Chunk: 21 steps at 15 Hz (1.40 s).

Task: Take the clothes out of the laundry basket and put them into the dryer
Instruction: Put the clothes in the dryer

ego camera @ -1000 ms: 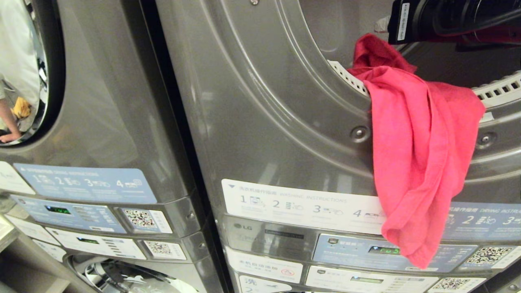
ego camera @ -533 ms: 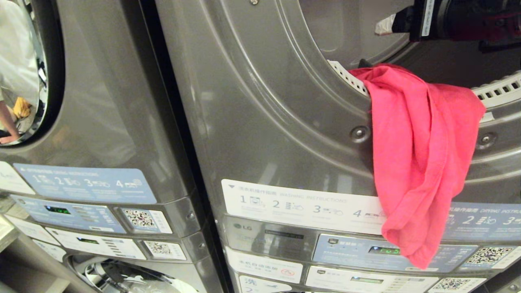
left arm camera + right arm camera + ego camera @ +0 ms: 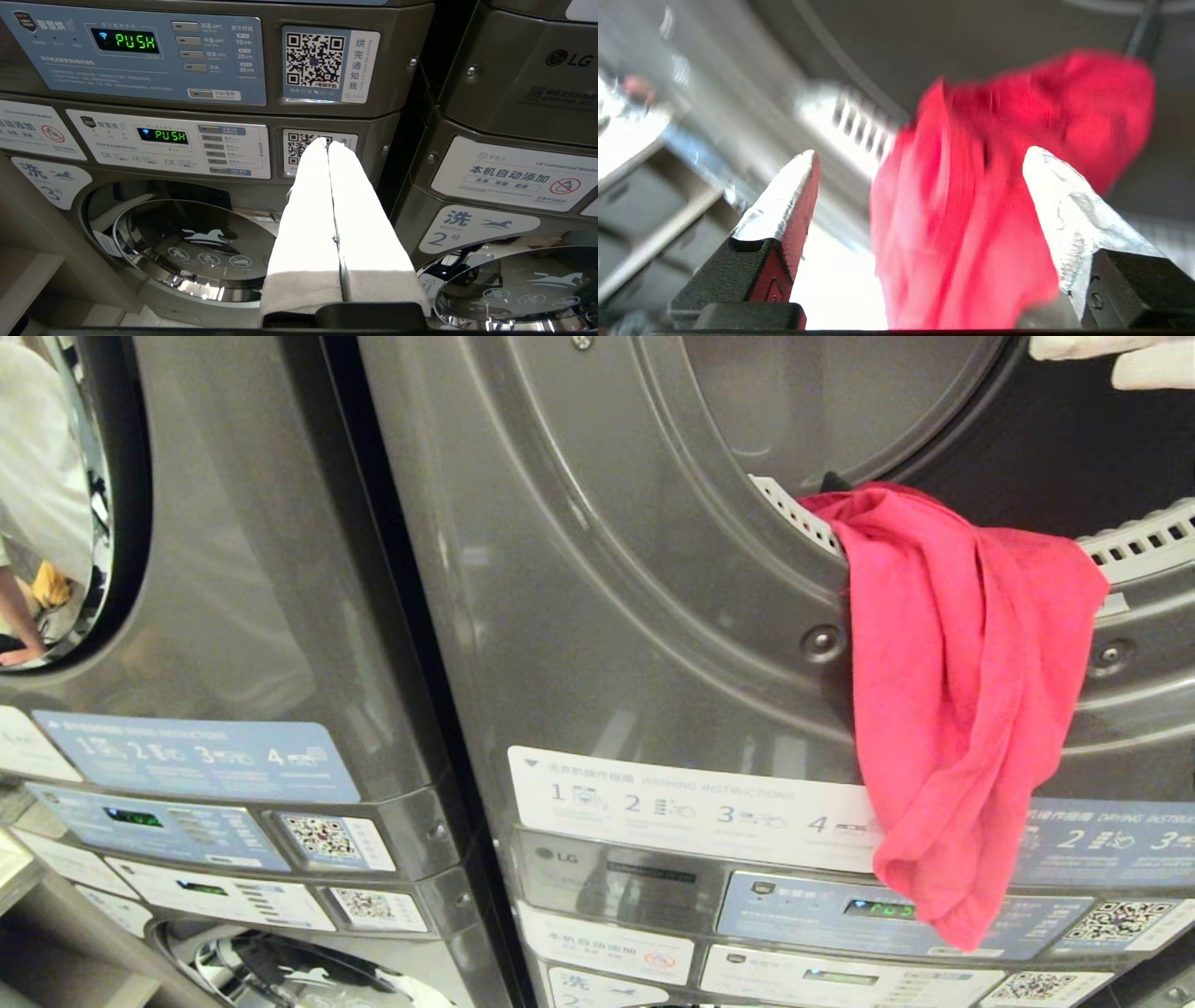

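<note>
Hanging over the lower rim of the dryer (image 3: 653,569) opening, the red garment (image 3: 962,709) is only partly loaded: a small bunch sits just inside the drum mouth by the white slotted lint strip (image 3: 803,518), while most of the cloth drapes down the outside of the front panel and covers part of the instruction labels (image 3: 691,803) and the display below.

Step in hand, as judged: release of this garment at the door. It is not properly in. Next move likely calls for taking the hanging part and pushing or lifting it over the rim into the drum, or it may slide out.

Right gripper (image 3: 920,158): jaws spread wide, nothing between them; the red cloth lies beyond the two fingers, apart from them as far as can be told through the blur. In the head view only its white fingertips (image 3: 1111,355) show, at the upper right corner above the drum mouth.

Left gripper (image 3: 329,144): parked low, fingers pressed together, empty, pointing at the control panels of the lower machines (image 3: 187,140).

Laundry basket: not in view.
</note>
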### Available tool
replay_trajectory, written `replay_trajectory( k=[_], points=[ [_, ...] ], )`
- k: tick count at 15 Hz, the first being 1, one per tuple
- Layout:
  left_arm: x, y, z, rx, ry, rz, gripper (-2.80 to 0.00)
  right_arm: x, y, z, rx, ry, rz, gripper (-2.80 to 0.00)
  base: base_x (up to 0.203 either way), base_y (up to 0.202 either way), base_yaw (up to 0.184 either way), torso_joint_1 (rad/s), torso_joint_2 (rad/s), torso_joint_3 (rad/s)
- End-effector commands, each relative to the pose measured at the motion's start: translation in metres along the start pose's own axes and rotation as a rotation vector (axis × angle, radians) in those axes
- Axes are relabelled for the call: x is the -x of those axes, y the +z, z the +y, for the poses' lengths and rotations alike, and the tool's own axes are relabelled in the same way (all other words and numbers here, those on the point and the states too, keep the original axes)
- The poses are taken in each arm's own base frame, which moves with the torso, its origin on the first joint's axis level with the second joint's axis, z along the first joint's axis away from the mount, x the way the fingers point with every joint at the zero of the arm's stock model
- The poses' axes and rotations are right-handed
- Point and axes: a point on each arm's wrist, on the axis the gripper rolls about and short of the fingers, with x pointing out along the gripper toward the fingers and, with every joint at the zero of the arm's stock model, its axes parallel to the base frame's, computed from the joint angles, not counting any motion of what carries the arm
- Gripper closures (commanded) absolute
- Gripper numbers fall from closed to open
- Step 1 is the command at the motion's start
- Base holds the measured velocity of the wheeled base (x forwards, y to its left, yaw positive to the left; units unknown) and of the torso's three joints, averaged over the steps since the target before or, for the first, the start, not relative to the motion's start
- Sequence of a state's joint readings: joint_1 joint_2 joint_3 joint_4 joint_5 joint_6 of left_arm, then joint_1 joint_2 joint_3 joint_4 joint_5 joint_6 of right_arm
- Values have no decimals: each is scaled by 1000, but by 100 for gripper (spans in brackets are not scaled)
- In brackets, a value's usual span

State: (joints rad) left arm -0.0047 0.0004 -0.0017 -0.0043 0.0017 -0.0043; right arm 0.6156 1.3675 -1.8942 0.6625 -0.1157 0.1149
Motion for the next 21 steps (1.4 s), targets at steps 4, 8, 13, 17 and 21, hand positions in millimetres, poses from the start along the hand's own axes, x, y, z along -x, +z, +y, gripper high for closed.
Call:
replay_trajectory(
  k=[4, 8, 13, 17, 21],
  points=[
    [0, 0, 0, 0, 0, -2, 0, 43, -39, -1, 36, -16, 91, -280, 0, 0, 0, 0, 0, 0],
    [0, 0, 0, 0, 0, -2, 0, 52, -68, -3, 83, 4, 168, -280, 0, 0, 0, 0, 0, 0],
    [0, 0, 0, 0, 0, -2, 0, 49, -73, -3, 98, -5, 191, -280, 0, 0, 0, 0, 0, 0],
    [0, 0, 0, 0, 0, -2, 0, 41, -80, -3, 108, -56, 223, -280, 0, 0, 0, 0, 0, 0],
    [0, 0, 0, 0, 0, -2, 0, 41, -84, -1, 103, -93, 227, -280, 0, 0, 0, 0, 0, 0]
  ],
)
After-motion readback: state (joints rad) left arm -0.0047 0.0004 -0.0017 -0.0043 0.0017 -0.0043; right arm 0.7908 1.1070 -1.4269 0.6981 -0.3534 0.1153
